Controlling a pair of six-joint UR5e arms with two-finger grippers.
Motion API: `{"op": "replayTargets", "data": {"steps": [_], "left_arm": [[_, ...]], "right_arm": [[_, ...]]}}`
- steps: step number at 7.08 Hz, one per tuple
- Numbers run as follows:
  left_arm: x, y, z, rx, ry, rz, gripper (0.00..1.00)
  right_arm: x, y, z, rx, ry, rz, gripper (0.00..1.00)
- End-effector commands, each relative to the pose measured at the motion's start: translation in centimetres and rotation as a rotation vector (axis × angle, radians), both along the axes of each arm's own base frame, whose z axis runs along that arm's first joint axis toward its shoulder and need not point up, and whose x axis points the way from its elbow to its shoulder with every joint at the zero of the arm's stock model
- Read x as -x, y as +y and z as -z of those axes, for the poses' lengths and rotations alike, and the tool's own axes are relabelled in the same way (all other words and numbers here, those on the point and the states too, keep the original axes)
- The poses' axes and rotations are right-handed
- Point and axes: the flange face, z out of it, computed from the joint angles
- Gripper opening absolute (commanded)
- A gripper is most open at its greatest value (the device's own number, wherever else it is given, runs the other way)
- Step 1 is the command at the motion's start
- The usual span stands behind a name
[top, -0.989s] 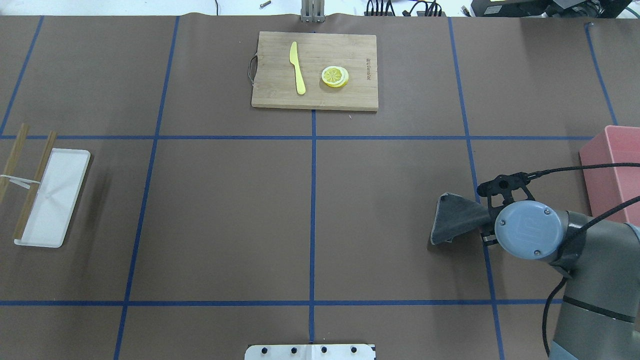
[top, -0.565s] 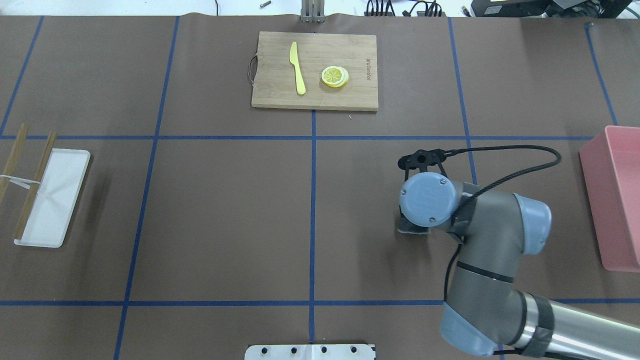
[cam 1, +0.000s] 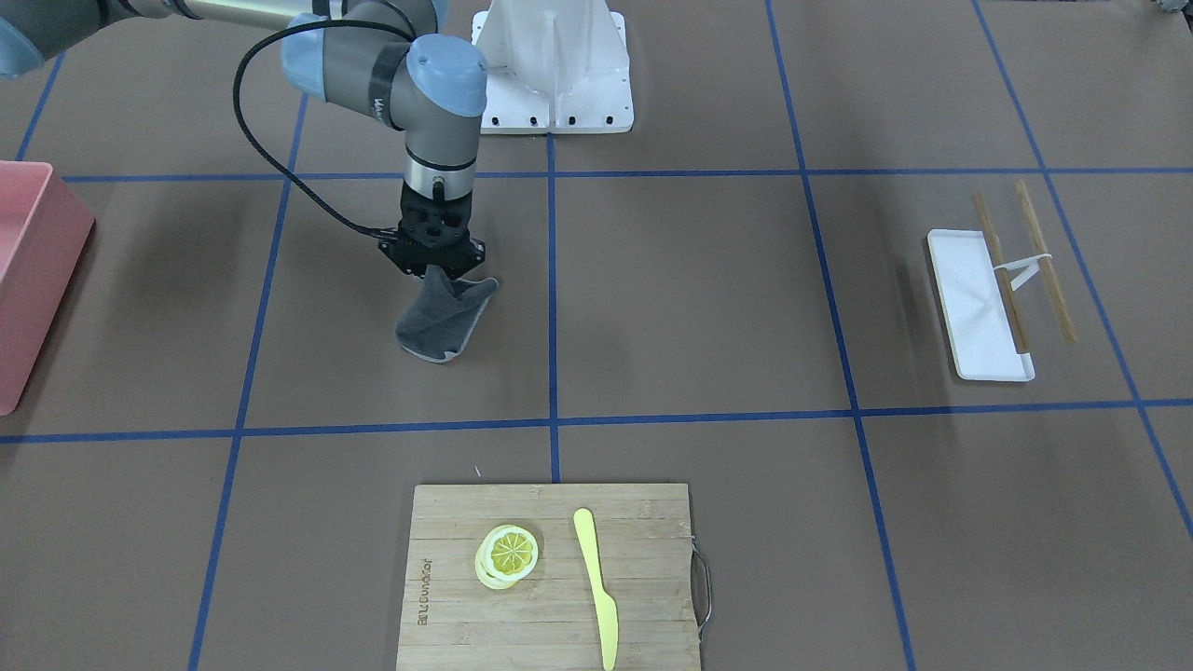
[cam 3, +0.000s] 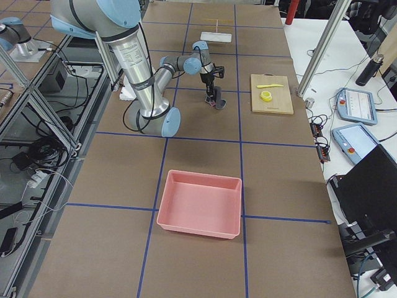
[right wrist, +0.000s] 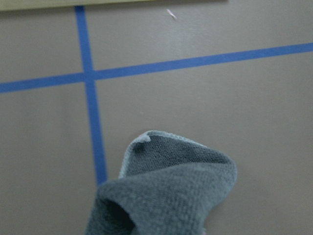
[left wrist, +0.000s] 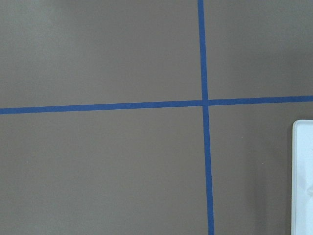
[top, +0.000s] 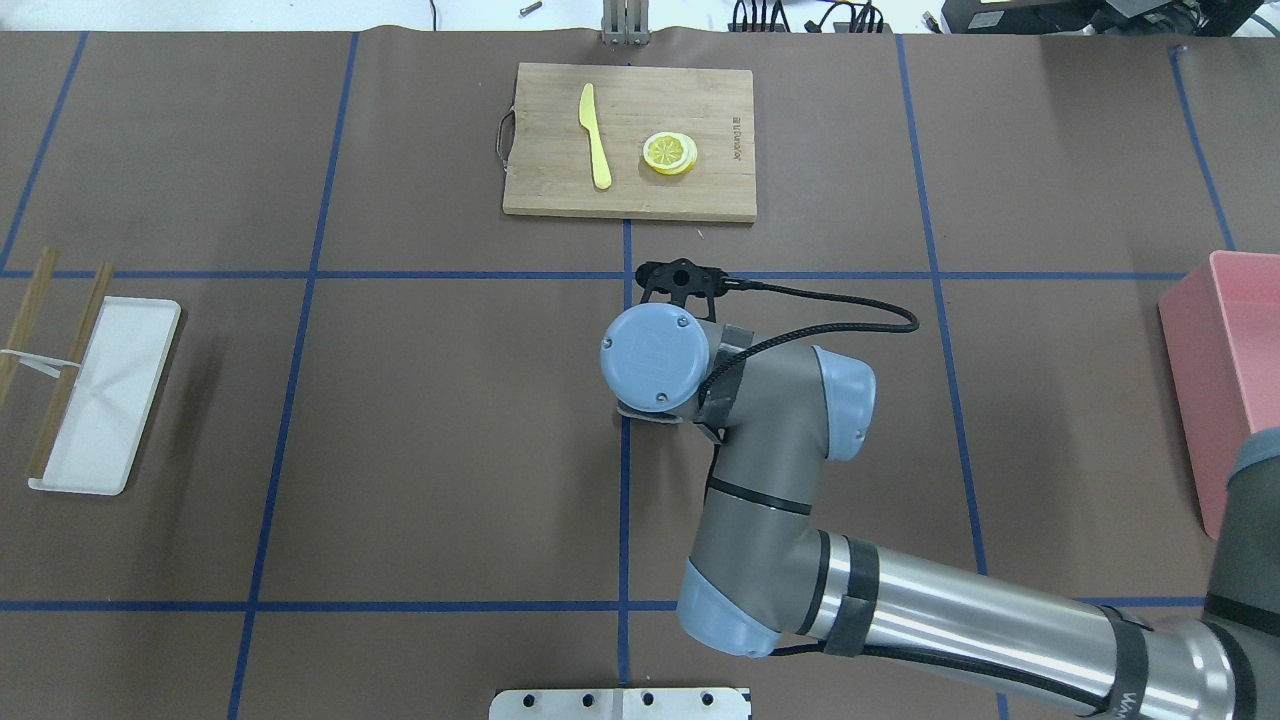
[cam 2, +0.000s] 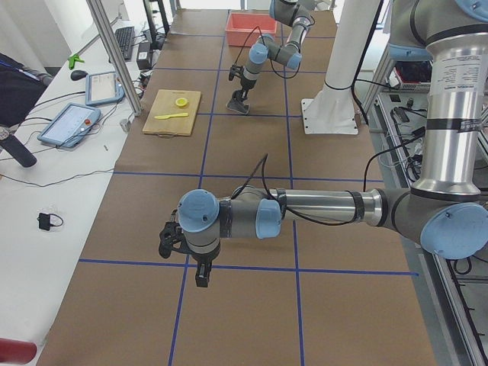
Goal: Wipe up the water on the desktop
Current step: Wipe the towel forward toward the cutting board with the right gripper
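Brown desktop (top: 450, 400), blue tape grid (top: 400, 606); grey cloth (cam 1: 443, 321) mid-table

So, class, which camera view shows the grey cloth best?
The exterior front-facing view: the whole grey cloth hangs from the right gripper down to the desktop. The right wrist view shows only a close-up fold, the overhead only a sliver under the wrist, the side views show it tiny, and the left wrist view shows none.

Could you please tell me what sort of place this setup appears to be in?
Most likely a robotics lab workcell: the desktop is gridded with blue tape, the right end effector holds a grey cloth, and control tablets lie on a side bench.
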Motion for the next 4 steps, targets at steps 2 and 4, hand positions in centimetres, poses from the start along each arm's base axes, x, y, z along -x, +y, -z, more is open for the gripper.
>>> {"op": "replayTargets", "data": {"steps": [2,4], "left_arm": [[0.0,0.1,-0.2,0.0,0.001,0.0,0.98],[-0.1,1.2,-1.1,0.018,0.003,0.0,0.98]], "right_arm": [[-6.3,-0.5,6.8,0.01,-0.147,-0.04,0.0],[-16.4,-1.7,3.6,-0.038,-0.108,0.074,0.0]]}}
